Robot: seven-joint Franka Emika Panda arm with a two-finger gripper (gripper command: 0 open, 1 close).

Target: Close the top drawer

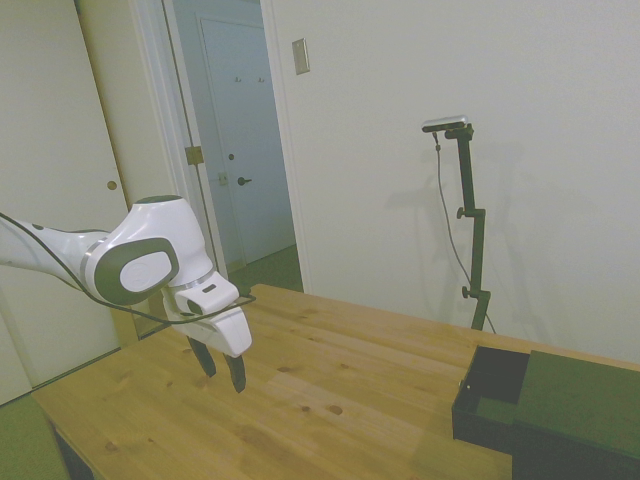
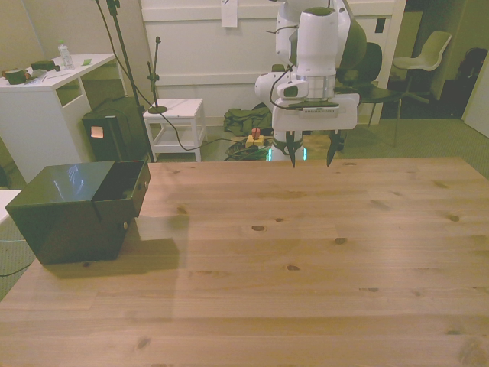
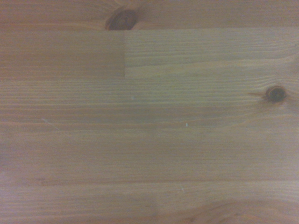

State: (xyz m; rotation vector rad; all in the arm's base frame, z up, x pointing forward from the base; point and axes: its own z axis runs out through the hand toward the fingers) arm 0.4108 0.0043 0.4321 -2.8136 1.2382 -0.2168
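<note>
Above bare table (image 2: 306,252), spread hand (image 2: 313,157), well apart from top drawer (image 2: 131,183)

A lab-like room: white desk (image 2: 46,80), chair (image 2: 428,53), floor cables (image 2: 244,145).

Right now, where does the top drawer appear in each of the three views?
Side view: the top drawer is at the lower right, pulled out from the cabinet.
Front view: it sticks out toward the front view's right from the cabinet's upper part, at the left.
Wrist view: not in it; only the table shows.
Shared landmark: the gripper, open, far from the drawer.
</note>
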